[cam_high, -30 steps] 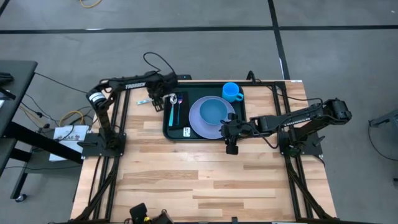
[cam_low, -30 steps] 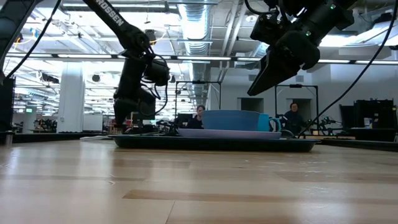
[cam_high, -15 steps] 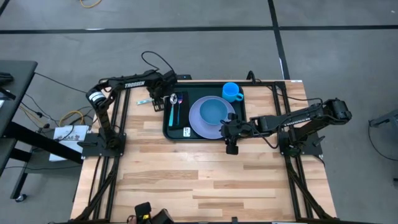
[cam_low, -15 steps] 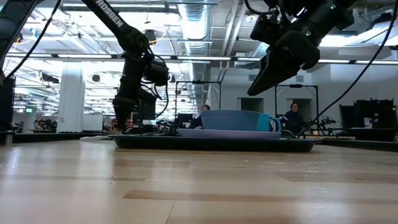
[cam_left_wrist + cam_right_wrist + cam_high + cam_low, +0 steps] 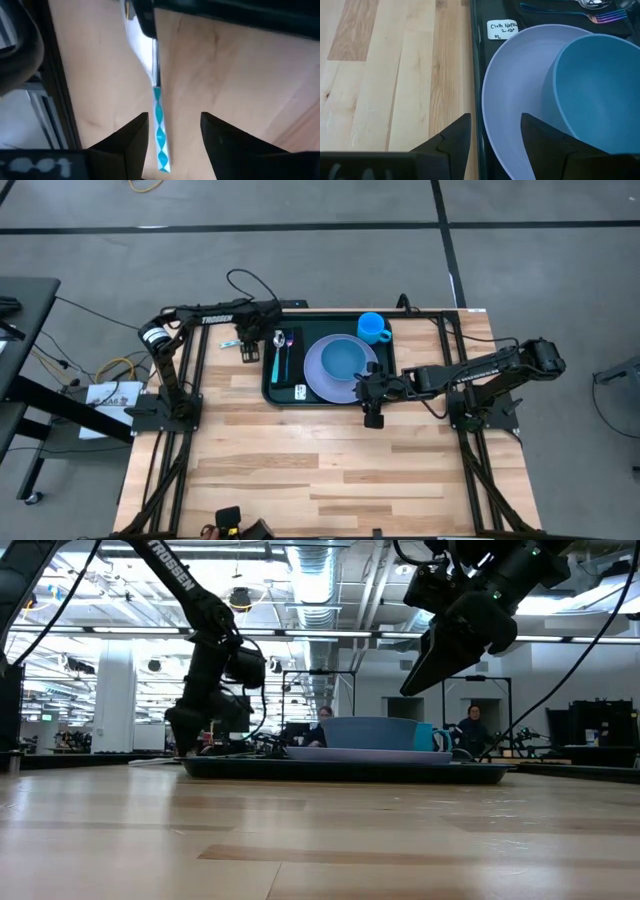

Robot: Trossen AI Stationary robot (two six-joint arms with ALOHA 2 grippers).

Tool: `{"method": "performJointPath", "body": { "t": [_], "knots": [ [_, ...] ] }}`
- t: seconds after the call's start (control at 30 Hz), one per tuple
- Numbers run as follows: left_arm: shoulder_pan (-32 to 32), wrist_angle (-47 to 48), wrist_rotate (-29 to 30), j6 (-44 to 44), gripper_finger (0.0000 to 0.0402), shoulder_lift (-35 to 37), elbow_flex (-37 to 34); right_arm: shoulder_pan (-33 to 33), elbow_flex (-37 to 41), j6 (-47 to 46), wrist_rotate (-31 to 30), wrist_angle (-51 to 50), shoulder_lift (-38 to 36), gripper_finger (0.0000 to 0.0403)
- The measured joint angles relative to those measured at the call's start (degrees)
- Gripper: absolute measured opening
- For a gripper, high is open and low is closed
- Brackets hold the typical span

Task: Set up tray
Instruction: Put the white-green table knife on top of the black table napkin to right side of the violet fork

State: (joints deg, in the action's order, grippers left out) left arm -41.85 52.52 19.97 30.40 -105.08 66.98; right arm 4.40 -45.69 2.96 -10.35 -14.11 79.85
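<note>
— What lies at the left of the pale wooden surface point(image 5: 300, 450)?

— The left gripper point(image 5: 246, 350) hangs low just outside the tray's left rim, jaws partly open and empty, over a utensil with a teal handle point(image 5: 160, 134) that lies on the wood.

— And the tray?

— The tray point(image 5: 271, 391) sits at the far middle of the surface. On it, left to right: a black napkin point(image 5: 283, 383) carrying a spoon point(image 5: 279, 352) and a fork point(image 5: 289, 356), a lavender plate point(image 5: 318, 375) with a blue bowl point(image 5: 348, 360) on it, and a blue cup point(image 5: 373, 327) in the far right corner.

— The right side?

— The right gripper point(image 5: 372, 415) hovers above the tray's near edge beside the plate, jaws apart, holding nothing.

— The room?

— Grey floor point(image 5: 300, 240) around the frame; behind, a hall with ceiling ducts point(image 5: 320, 580) and two seated people point(image 5: 470, 725).
</note>
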Motion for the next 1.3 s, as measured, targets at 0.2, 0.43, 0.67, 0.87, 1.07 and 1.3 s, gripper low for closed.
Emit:
{"method": "performJointPath", "body": {
  "t": [0.2, 0.43, 0.67, 0.87, 1.07, 1.3],
  "knots": [
    [0.00, -2.42, -0.16, -0.12, 0.0172, 0.00, -0.08, -0.02, 0.00, 0.02, 0.00, 0.00, 0.00, 0.0164],
    [-0.47, -5.07, -3.66, -0.11, 0.0172, 0.00, -0.11, -0.02, 0.00, 0.02, 0.00, 0.03, 0.00, 0.0164],
    [-1.98, -6.31, -4.48, -0.12, 0.0172, 0.00, -0.13, -0.02, 0.00, 0.02, 0.00, 0.03, 0.00, 0.0164],
    [-2.75, -8.44, -7.05, 0.33, 0.0172, 0.00, -0.54, -0.02, 0.00, 0.01, 0.00, 0.03, 0.00, 0.0164],
    [-3.28, -12.77, -6.73, 2.19, 0.0172, 0.01, -4.61, -0.04, 0.00, 0.02, 0.00, 0.05, 0.00, 0.0164],
    [-3.33, -16.51, -5.29, 2.29, 0.0172, 0.37, -7.41, -0.04, 0.00, 0.04, -0.02, 0.07, 0.00, 0.0164]
  ]
}}
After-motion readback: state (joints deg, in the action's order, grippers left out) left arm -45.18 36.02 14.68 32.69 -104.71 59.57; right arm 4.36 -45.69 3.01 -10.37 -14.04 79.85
